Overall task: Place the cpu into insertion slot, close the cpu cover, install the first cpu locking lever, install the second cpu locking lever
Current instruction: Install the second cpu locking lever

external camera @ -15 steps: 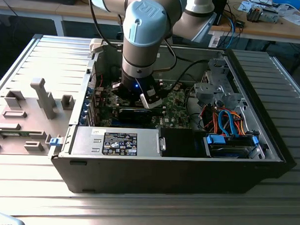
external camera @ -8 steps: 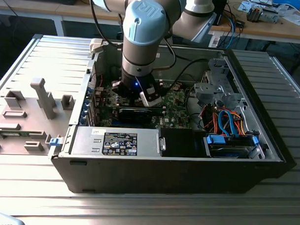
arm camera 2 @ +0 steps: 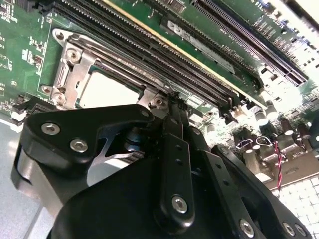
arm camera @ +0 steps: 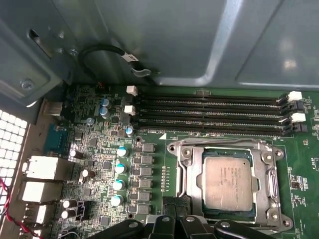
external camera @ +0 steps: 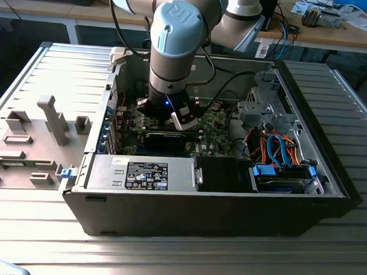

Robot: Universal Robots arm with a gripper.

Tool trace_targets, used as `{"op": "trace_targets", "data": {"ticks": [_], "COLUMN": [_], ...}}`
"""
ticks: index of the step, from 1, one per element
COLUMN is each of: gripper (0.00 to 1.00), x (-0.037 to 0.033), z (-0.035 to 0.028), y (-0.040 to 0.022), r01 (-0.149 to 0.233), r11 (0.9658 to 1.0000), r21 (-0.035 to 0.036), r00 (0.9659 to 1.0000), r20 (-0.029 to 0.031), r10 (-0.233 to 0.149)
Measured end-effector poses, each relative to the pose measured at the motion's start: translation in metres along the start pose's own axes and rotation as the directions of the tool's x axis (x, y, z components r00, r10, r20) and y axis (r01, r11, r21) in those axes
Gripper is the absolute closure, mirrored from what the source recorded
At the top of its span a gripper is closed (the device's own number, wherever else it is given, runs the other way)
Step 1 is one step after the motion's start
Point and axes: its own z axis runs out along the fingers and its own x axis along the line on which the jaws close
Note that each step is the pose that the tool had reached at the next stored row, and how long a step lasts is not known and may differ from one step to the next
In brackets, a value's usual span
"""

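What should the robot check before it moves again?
1. Chip sitting flat in the socket: ok.
2. Cover down around the chip: ok, it looks closed.
3. Locking levers latched: cannot tell.
4. End effector close beside the socket: ok.
5. End effector carrying nothing: ok.
6. Memory slots next to the socket unblocked: ok.
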Motion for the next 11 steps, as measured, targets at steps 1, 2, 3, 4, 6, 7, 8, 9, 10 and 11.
{"op": "trace_targets", "data": {"ticks": [1, 2, 3, 4, 6, 7, 8, 9, 10, 11], "gripper": [0.89, 0.89, 0.89, 0.89, 0.89, 0.89, 0.89, 0.89, 0.89, 0.89], "x": [0.0001, 0.0002, 0.0003, 0.0004, 0.0004, 0.0003, 0.0003, 0.0003, 0.0003, 0.0003], "z": [-0.0004, -0.0009, -0.0012, -0.0011, -0.0005, -0.0002, 0.0, 0.0003, 0.0005, 0.001], "y": [-0.001, -0.0025, -0.0048, -0.0054, -0.0057, -0.0058, -0.0059, -0.0059, -0.006, -0.0061], "r01": [0.001, 0.001, 0.002, 0.002, 0.004, 0.006, 0.007, 0.008, 0.01, 0.014], "r11": [1.0, 1.0, 1.0, 1.0, 1.0, 1.0, 1.0, 1.0, 0.9999, 0.9999], "r21": [-0.0001, -0.0001, -0.0016, -0.0018, -0.0017, -0.0016, -0.0018, -0.0029, -0.0041, -0.006], "r00": [1.0, 1.0, 1.0, 1.0, 1.0, 1.0, 1.0, 1.0, 0.9999, 0.9999], "r20": [-0.0002, -0.0003, -0.0003, -0.0003, -0.001, -0.0014, -0.0017, -0.0022, -0.0027, -0.0035], "r10": [-0.001, -0.001, -0.002, -0.002, -0.004, -0.006, -0.007, -0.008, -0.01, -0.014]}}
